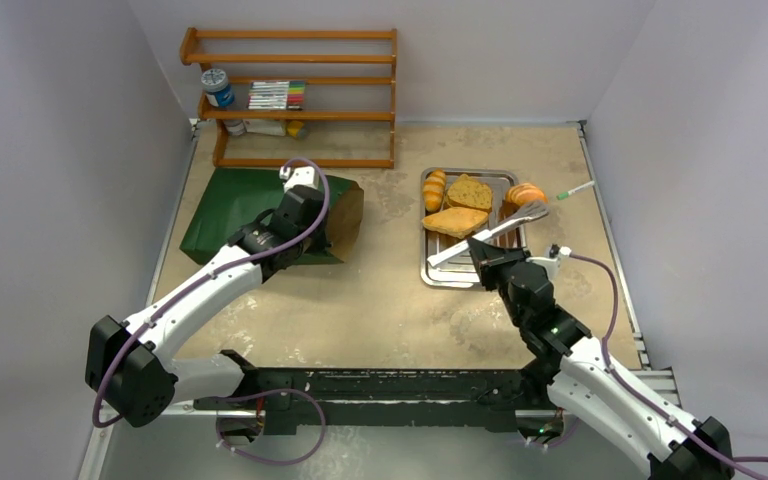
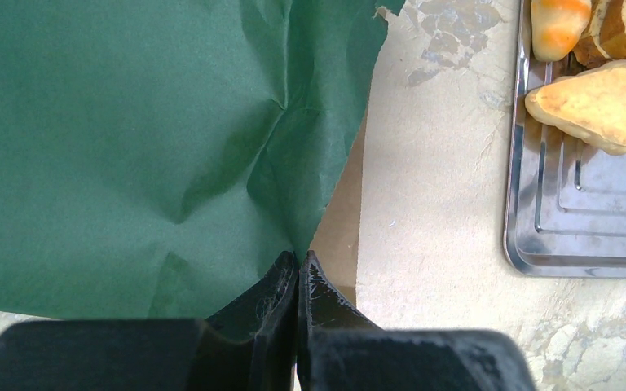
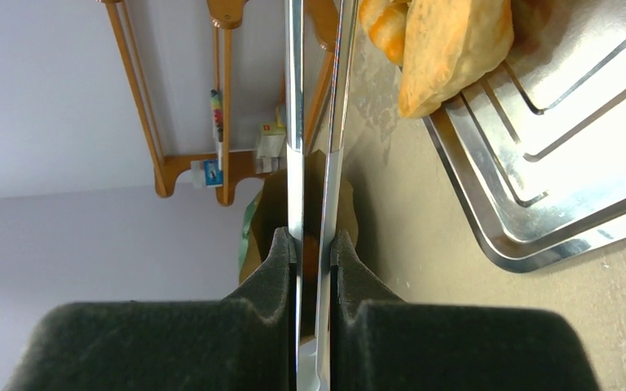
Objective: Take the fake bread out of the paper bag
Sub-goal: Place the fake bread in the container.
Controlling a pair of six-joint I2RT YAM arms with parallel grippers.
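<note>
The dark green paper bag [image 1: 240, 205] lies flat at the left, its brown mouth [image 1: 350, 215] facing the tray. My left gripper [image 1: 305, 215] is shut on the bag's upper mouth edge [image 2: 293, 163], its fingertips [image 2: 285, 273] pinching the green paper. The fake bread lies on the silver tray [image 1: 445, 275]: a striped orange roll [image 1: 434, 190], a brown slice [image 1: 470, 190], tan toast [image 1: 455, 220] and an orange roll [image 1: 525, 193]. My right gripper [image 1: 480, 250] is shut on the metal tongs [image 1: 515, 220], which reach across the tray. The bag's inside is mostly hidden.
A wooden rack [image 1: 295, 100] with a can and markers stands against the back wall. A green-tipped pen [image 1: 575, 190] lies right of the tray. White walls close in both sides. In the right wrist view the tongs' handle end points toward the bag [image 3: 273, 204].
</note>
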